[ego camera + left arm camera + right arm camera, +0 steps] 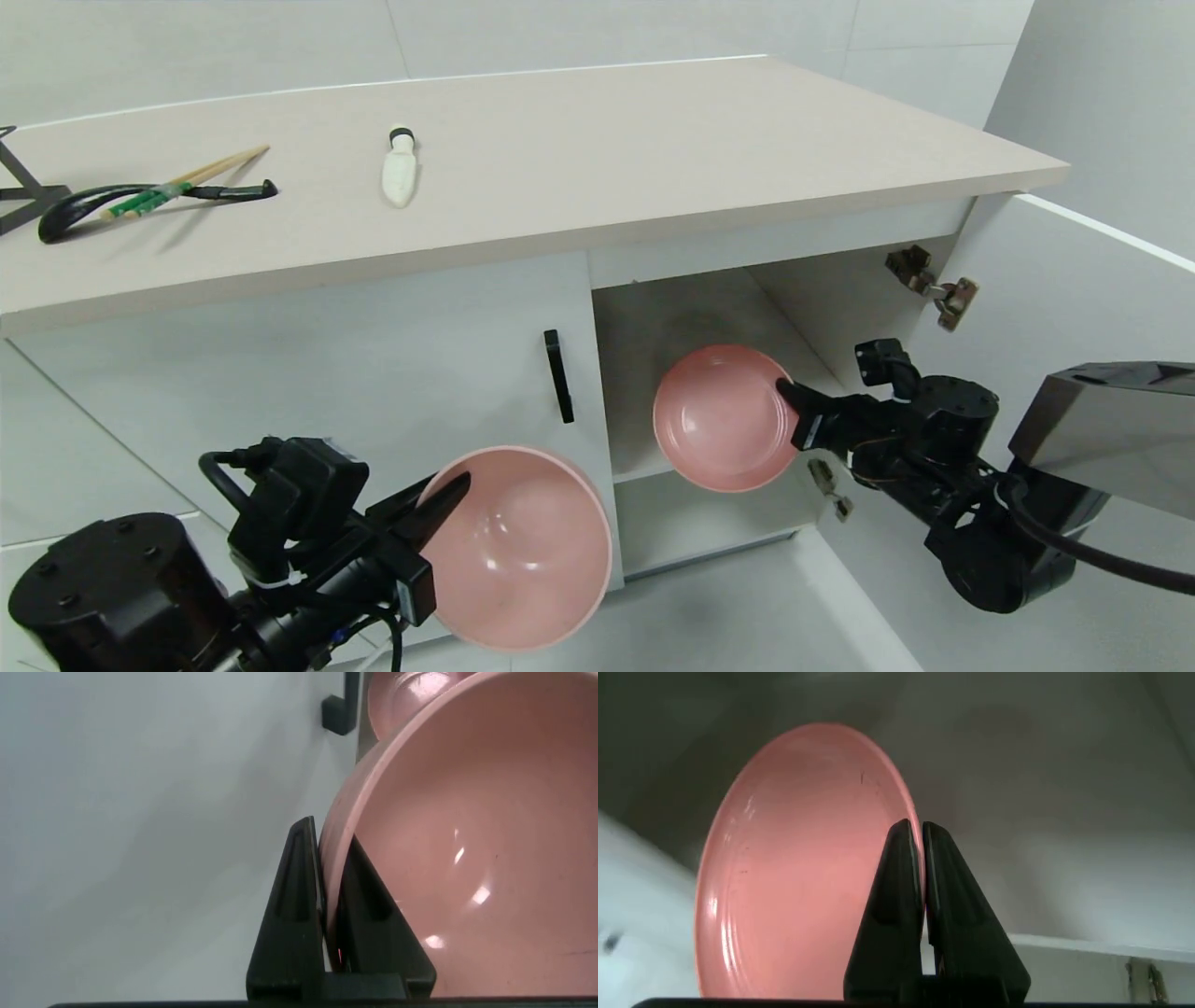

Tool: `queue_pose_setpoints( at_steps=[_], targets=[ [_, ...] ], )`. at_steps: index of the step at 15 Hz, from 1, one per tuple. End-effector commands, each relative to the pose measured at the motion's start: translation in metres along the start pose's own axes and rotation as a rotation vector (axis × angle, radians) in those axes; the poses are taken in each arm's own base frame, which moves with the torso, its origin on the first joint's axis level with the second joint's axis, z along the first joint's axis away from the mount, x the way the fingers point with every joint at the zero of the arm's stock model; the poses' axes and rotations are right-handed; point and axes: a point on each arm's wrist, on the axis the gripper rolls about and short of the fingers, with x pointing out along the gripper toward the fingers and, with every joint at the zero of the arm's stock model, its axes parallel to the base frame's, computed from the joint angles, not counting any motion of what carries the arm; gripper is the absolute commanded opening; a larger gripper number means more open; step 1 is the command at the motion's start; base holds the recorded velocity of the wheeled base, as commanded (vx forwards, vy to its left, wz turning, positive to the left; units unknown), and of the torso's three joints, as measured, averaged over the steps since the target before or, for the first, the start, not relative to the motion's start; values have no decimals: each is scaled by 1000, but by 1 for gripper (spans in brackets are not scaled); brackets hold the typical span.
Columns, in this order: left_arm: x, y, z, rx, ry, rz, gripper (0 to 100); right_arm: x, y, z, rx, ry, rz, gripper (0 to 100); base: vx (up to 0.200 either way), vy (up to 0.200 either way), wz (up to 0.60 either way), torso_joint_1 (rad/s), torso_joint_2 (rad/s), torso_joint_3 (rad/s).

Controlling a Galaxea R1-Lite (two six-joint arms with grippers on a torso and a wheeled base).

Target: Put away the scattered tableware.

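My left gripper (448, 499) is shut on the rim of a pink bowl (523, 551), held tilted on its side in front of the closed left cabinet door; the same bowl (476, 840) sits pinched between the fingers (301, 896). My right gripper (789, 397) is shut on the rim of a pink plate (719, 415), held upright at the mouth of the open cabinet above its shelf. In the right wrist view the plate (794, 859) stands on edge between the closed fingers (901, 896). On the counter lie chopsticks (182, 182), a black ladle (93, 205) and a white spoon (400, 173).
The right cabinet door (1074, 280) stands swung open to the right, with its hinge (938, 285) showing. A black handle (558, 375) is on the closed left door. A shelf edge (644, 471) divides the open compartment. A black rack (23, 191) sits at the counter's left edge.
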Motion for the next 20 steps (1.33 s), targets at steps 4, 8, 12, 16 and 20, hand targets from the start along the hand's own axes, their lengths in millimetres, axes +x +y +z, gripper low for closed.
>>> queue_pose_setpoints(
  at_steps=[4,8,12,16,20],
  targets=[
    [0,9,6,-3,-33,46,0,31,-12,-26,63,-42,-94,0,0,0,0,0,0,0],
    [-1,9,7,-2,-41,45,0,40,-15,-39,64,-45,-114,0,0,0,0,0,0,0],
    [-1,9,8,-1,-44,46,0,55,-19,-41,136,-121,-189,0,0,0,0,0,0,0],
    [-1,9,8,-1,-44,46,0,63,-21,-50,140,-126,-193,0,0,0,0,0,0,0],
    [-1,9,9,-1,-50,48,0,76,-19,-41,137,-166,-130,0,0,0,0,0,0,0]
  ],
)
